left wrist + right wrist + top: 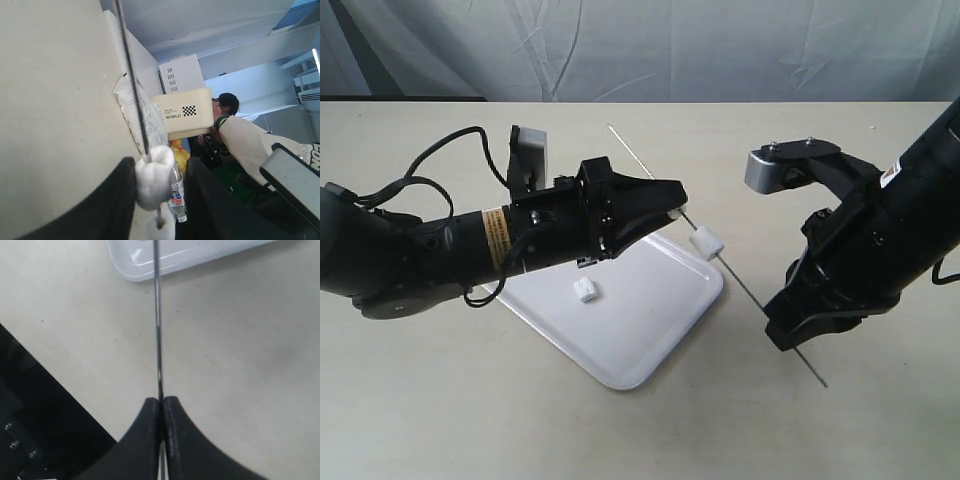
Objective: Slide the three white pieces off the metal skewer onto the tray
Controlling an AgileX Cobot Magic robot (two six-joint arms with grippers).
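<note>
The thin metal skewer [740,280] slants above the table, its lower end pinched in my shut right gripper [786,334], [161,401]. Two white pieces stay threaded on it. One white piece [676,213], [154,175] sits between the fingers of my left gripper [672,204], [161,165], touching one finger [117,200] with a gap to the other, so the jaws stand open around it. The second white piece [706,243], [162,231] is further down the rod. A third white piece [586,290] lies on the white tray [650,340], [150,265] beneath.
The beige table [440,400] ends at a grey curtain [650,45] behind. The left arm's cables [430,165] loop above its body. Beyond the table, the left wrist view shows a white box [185,112] and a seated person [235,130].
</note>
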